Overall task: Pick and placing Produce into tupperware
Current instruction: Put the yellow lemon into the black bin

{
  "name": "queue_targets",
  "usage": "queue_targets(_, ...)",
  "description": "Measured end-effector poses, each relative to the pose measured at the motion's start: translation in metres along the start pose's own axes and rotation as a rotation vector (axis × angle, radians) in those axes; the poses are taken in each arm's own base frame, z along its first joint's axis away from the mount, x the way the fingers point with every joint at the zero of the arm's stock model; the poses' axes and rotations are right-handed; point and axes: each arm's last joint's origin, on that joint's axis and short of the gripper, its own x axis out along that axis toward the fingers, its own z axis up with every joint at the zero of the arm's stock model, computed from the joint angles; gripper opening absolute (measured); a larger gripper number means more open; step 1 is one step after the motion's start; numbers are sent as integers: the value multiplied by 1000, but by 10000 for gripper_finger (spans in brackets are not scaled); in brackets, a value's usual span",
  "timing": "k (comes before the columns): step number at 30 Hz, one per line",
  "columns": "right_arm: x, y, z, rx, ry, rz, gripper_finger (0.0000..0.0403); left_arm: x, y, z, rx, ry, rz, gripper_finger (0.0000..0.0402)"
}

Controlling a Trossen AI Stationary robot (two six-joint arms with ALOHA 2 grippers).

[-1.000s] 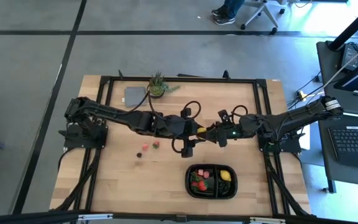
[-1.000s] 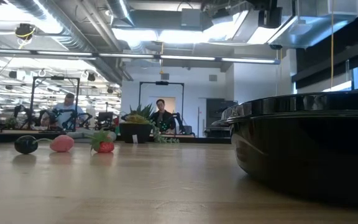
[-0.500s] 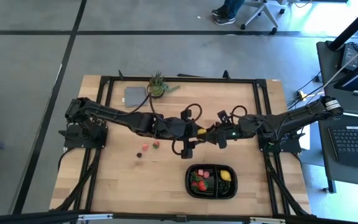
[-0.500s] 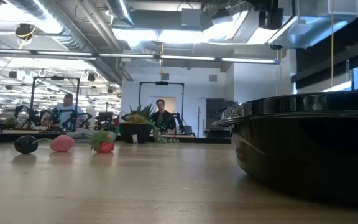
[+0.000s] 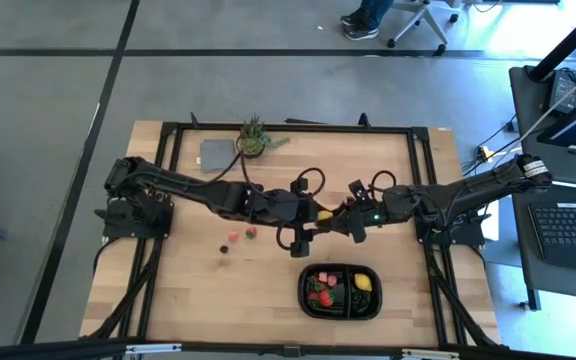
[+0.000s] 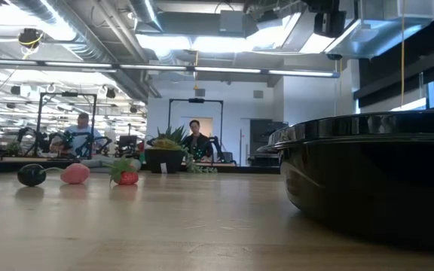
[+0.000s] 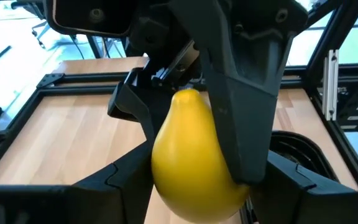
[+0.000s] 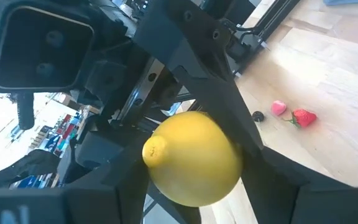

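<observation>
A yellow lemon (image 5: 324, 213) hangs in the air over the middle of the table, between my two grippers, which meet tip to tip. My left gripper (image 5: 316, 215) comes from the table's left and my right gripper (image 5: 335, 217) from the right; both are shut on the lemon. The black tupperware tray (image 5: 308, 290) rests flat near the front edge and holds strawberries and another lemon (image 5: 364, 283). A strawberry (image 5: 251, 233), a pink piece (image 5: 233, 237) and a dark cherry (image 5: 223, 249) lie loose on the wood, left of the tray. My left gripper pinches the lemon's wide end (image 7: 166, 183) between its two fingers. The fingers come about level, slightly downward, from the table's left. The lemon is lifted clear of the table. My right gripper has the lemon's sides (image 8: 232, 177) between its two fingers, coming about level from the table's right. One of its fingers (image 7: 247, 124) lies flat against the lemon's side; the other stands behind the lemon.
A green potted plant (image 5: 253, 135) and a flat grey cloth (image 5: 216, 153) sit at the far left of the table. In the low view the tray's wall (image 6: 375, 177) fills the right, with bare wood between it and the loose fruit (image 6: 74, 173). People sit in the room beyond.
</observation>
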Motion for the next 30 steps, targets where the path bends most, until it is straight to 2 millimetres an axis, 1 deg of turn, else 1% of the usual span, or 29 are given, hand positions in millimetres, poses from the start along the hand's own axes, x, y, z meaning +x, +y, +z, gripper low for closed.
queue_targets(6,0,0,0,12,9,5,217,0,1,1,0,-7,0,222)
queue_targets(12,0,0,0,7,15,10,217,0,-1,1,-9,-7,-4,218)
queue_targets(24,0,-1,-5,4,114,32,217,-2,-8,-1,-98,32,-211,224)
queue_targets(30,0,-4,-9,2,185,18,217,-2,-9,-3,-126,55,-244,224)
